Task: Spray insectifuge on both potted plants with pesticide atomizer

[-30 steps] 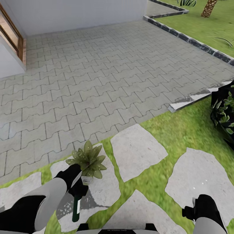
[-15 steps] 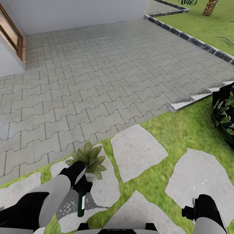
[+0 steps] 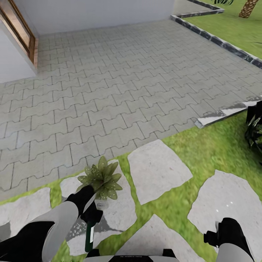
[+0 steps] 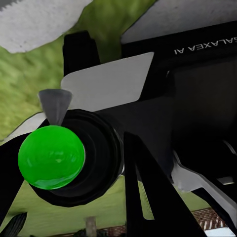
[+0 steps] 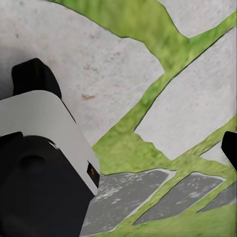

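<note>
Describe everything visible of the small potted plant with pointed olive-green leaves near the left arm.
The small potted plant is a low rosette of pointed olive-green leaves dotted with pale specks. It stands upright in a tiny grey pot, mostly hidden under the leaves, on an irregular grey stepping stone at the lawn's edge by the paving. The left gripper, shut on the dark green pesticide atomizer, sits just on the robot's side of it; contact cannot be judged.

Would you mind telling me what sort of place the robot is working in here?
Most likely a home garden or yard: a green lawn set with irregular stepping stones, interlocking grey paving running up to a pale house wall, and a small potted plant on one stone.
</note>
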Available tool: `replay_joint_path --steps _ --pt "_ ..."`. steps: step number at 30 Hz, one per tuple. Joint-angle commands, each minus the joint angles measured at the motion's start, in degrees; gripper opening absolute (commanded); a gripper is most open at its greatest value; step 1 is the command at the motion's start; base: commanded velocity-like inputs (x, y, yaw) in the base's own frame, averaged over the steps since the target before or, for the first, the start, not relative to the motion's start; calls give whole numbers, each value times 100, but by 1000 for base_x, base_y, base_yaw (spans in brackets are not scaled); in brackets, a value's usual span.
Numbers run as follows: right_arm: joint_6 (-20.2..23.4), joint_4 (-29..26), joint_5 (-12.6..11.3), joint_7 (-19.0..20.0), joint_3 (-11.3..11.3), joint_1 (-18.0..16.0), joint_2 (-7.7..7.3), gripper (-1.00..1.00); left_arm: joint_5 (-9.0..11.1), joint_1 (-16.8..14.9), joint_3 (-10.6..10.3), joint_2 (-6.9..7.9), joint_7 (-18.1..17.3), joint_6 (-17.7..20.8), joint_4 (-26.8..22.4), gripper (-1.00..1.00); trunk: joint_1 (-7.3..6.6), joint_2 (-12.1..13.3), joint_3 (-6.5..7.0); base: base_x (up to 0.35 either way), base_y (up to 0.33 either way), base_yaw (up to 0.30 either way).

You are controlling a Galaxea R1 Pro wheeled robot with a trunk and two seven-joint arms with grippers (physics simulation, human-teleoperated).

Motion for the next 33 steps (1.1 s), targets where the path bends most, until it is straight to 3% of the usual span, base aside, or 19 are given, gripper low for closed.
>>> replay_joint_path --steps 1,20,33 --pt "-4 -12 60 56 -21 -5 4 100 -60 -2 17 -2 -41 20 -5 -100 0 -2 -8 0 -66 211" --pt "-4 -13 60 54 -21 -5 4 100 -53 -1 8 -2 -37 21 -6 -100 0 -2 -17 -7 -83 22" --pt "-4 -12 60 53 -21 -5 4 100 -53 -1 8 -2 -38 20 -6 -100 0 -2 -17 -152 -155 0"
